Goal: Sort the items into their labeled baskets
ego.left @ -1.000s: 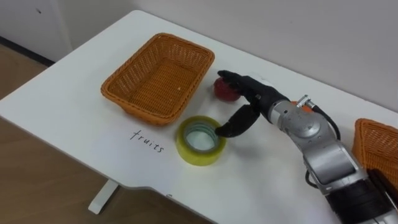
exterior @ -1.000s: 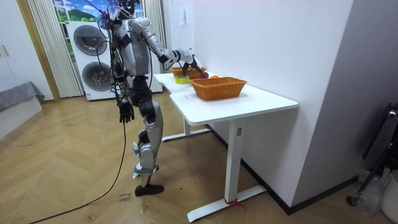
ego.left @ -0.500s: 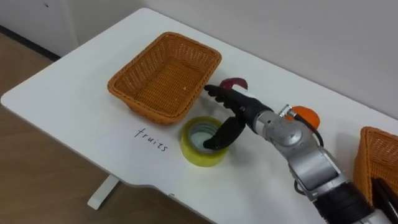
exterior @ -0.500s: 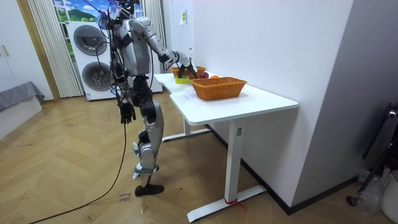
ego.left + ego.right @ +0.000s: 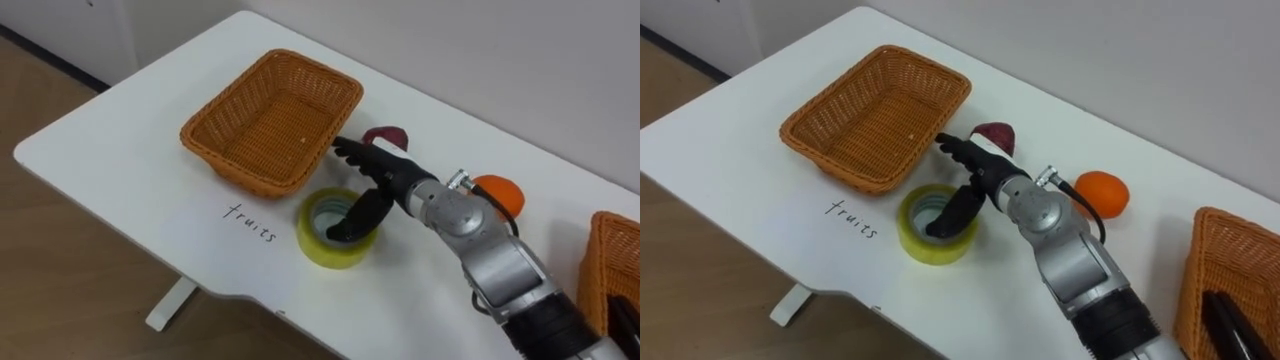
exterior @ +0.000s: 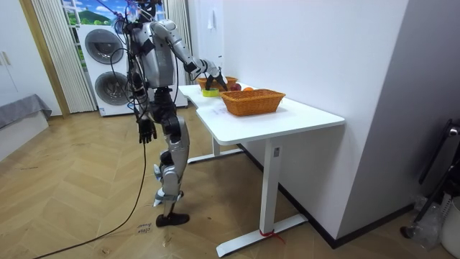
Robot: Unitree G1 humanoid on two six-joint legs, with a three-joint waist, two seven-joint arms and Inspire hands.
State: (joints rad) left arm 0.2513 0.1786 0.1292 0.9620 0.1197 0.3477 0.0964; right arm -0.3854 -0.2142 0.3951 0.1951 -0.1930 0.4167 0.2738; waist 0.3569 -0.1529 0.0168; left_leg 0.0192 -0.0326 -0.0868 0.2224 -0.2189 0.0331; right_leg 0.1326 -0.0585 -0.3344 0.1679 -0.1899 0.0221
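Shift | right hand (image 5: 392, 180) has moved left from beside the red fruit (image 5: 384, 135) onto the yellow tape roll (image 5: 328, 253) | thumb now down in its core, fingers (image 5: 352, 154) straight and spread over the far rim, no pinch yet | roll rests on the table (image 5: 120, 150), just right of the empty fruits basket (image 5: 205, 140) | supplies basket (image 5: 600, 265) far right | left hand (image 6: 146, 132) hangs by the thigh | judged: grasp forming, roll not sorted yet

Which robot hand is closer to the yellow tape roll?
Right. The right robot hand is over the yellow tape roll, thumb down in its hole; the left robot hand hangs by the robot's leg, far from it.
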